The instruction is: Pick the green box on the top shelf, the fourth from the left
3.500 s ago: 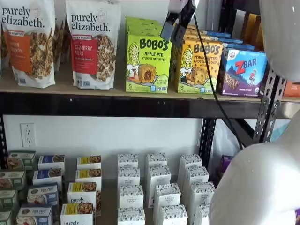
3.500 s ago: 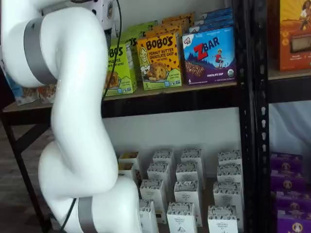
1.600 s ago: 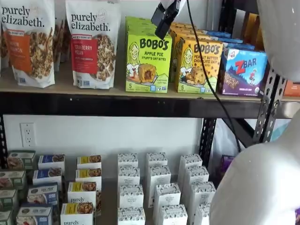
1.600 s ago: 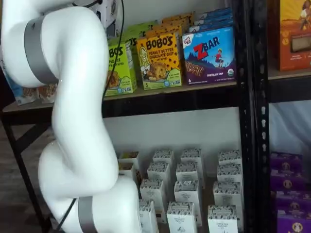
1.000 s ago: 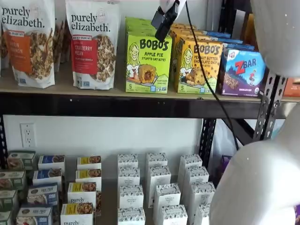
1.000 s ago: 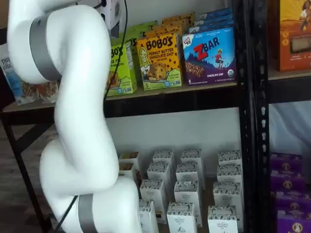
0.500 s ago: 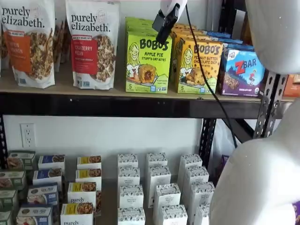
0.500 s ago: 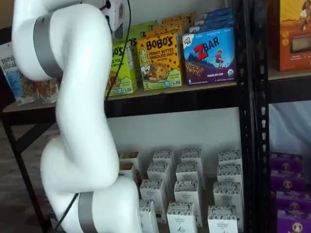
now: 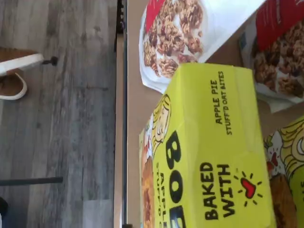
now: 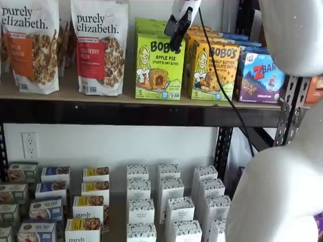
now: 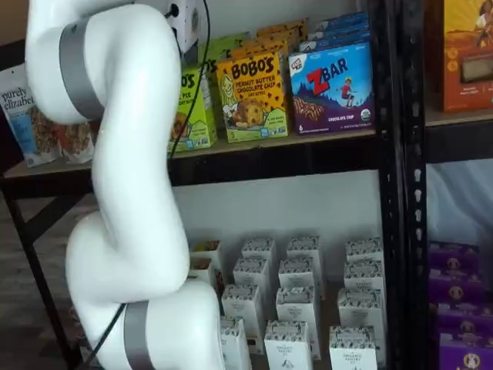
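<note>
The green box (image 10: 159, 66) stands upright at the front of a row of like boxes on the top shelf (image 10: 65, 94), a tan board on a black beam. In a shelf view it is partly hidden behind my arm (image 11: 192, 108). The wrist view shows its lime top and front close up (image 9: 213, 152). My gripper (image 10: 174, 29) hangs from the view's upper edge with its black fingers over the box's upper right corner. No gap between the fingers shows. In a shelf view only its white body (image 11: 186, 19) shows.
Two Purely Elizabeth granola bags (image 10: 98, 48) stand left of the green box. A yellow-orange Bobo's box (image 10: 213, 70) and a blue ZBar box (image 10: 261, 75) stand right of it. White cartons (image 10: 166, 201) fill the lower shelf. My white arm (image 11: 123, 193) blocks much of one view.
My gripper has moved left from in front of the yellow-orange boxes to the green box's upper right corner. The boxes have not moved.
</note>
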